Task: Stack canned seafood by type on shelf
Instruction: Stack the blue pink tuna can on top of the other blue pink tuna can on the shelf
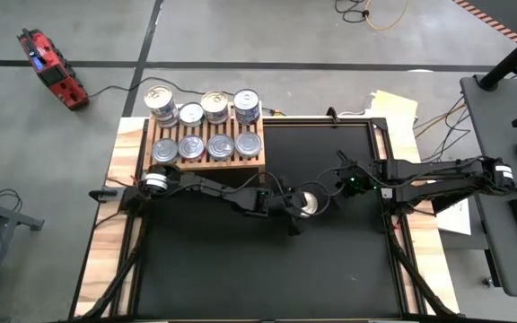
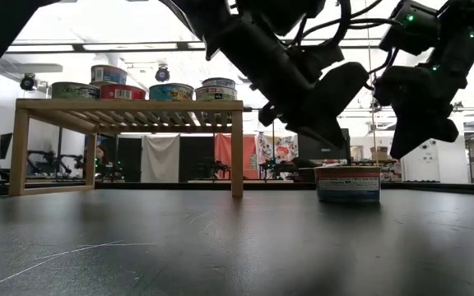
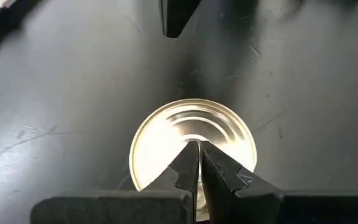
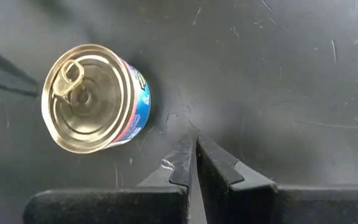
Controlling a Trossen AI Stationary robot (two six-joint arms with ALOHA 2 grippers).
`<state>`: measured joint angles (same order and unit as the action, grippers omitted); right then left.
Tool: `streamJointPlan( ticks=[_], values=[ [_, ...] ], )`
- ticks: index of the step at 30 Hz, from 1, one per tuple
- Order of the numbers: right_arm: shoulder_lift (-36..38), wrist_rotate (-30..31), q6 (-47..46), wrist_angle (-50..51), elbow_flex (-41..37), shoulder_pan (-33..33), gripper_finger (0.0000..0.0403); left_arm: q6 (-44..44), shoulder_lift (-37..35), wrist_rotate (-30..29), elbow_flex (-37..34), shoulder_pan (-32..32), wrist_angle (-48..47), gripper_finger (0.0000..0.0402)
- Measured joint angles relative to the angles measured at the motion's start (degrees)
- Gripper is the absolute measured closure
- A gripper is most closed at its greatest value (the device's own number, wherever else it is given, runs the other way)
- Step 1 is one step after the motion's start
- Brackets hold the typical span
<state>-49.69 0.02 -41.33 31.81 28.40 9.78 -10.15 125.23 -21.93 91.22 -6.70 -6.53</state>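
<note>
Black tabletop is carrying one stray seafood can; left fingers and right fingers are hovering pressed together, empty. Rigid, slick, probably weighty: grip its sidewall.

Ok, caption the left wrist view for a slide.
Left gripper, shut, poised over the gold lid of a lone can on the dark table.
</note>
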Motion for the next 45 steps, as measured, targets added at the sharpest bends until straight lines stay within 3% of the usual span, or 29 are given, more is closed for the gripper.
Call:
streamJointPlan(
  ticks=[7, 22, 29, 38, 45],
  values=[
    [0.0, -0.03, -5.59, -1.06, -1.16, 0.0, 0.039, -3.77, 0.31, 0.39, 0.0, -0.79, -0.83, 0.0401],
    [0.04, -3.11, -6.23, -9.22, -1.68, 0.0, 0.039, -10.59, 0.44, -0.24, -2.3, -1.21, -2.48, 0.0401],
    [0.09, -5.31, -5.84, -20.43, -7.06, 0.02, 0.039, -13.25, 0.33, -0.68, -3.61, -1.96, -1.34, 0.0401],
    [0.09, -12.54, -15.34, -42.2, -17.51, 0.02, 0.039, -14.4, 0.33, -0.07, -3.84, -2.08, 0.27, 0.0401],
    [0.09, -14.08, -16.82, -41.04, -17.94, 0.0, 0.039, -14.95, 0.33, -0.16, -4.0, -2.21, 0.24, 0.0401]
  ],
)
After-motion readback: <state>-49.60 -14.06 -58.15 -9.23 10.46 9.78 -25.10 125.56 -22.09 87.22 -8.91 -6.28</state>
